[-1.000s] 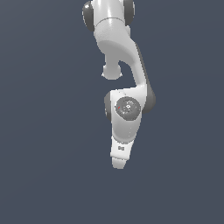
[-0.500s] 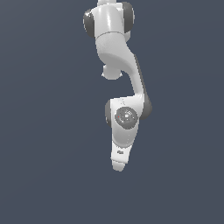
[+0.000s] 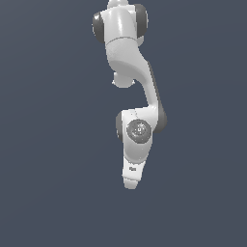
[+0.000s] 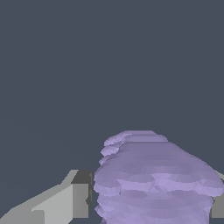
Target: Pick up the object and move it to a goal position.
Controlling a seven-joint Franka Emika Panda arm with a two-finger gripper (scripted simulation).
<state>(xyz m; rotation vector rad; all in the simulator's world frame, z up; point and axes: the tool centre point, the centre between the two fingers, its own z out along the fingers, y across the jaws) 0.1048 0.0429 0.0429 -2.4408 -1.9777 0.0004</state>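
In the wrist view the object (image 4: 157,179), a pale purple lumpy blob, fills the space between my gripper's (image 4: 153,183) two fingers. The grey left finger (image 4: 65,201) lies against one side of it, and a sliver of the other finger (image 4: 218,205) shows against the opposite side. The jaws look closed on it. In the exterior view the white arm hangs down the middle and ends in the hand (image 3: 131,179). There the object and the fingertips are hidden behind the hand.
Only a plain dark blue-grey surface shows around the arm (image 3: 137,130) in both views. No other objects, containers or edges are in sight.
The arm's elbow and hand have shifted slightly lower in the exterior view over the last second, less so in the last half second.
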